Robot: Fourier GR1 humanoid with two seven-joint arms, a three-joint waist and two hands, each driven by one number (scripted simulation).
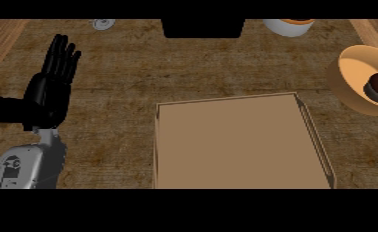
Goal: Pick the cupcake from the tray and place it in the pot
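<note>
A flat tan tray [236, 146] with a low rim lies in the middle of the counter, and nothing shows on it. At the right edge stands a tan pot [347, 76], cut off by the view. Inside it sits a dark round thing [372, 88] that looks like the cupcake, only partly in view. My left hand [46, 96] rests open at the far left, fingers straight and pointing up, well away from tray and pot. My right hand does not show.
A black block [203, 27] stands at the back centre. A white cup with an orange top [289, 26] is at the back right, and a small pale object [103, 23] at the back left. Brown counter surrounds the tray.
</note>
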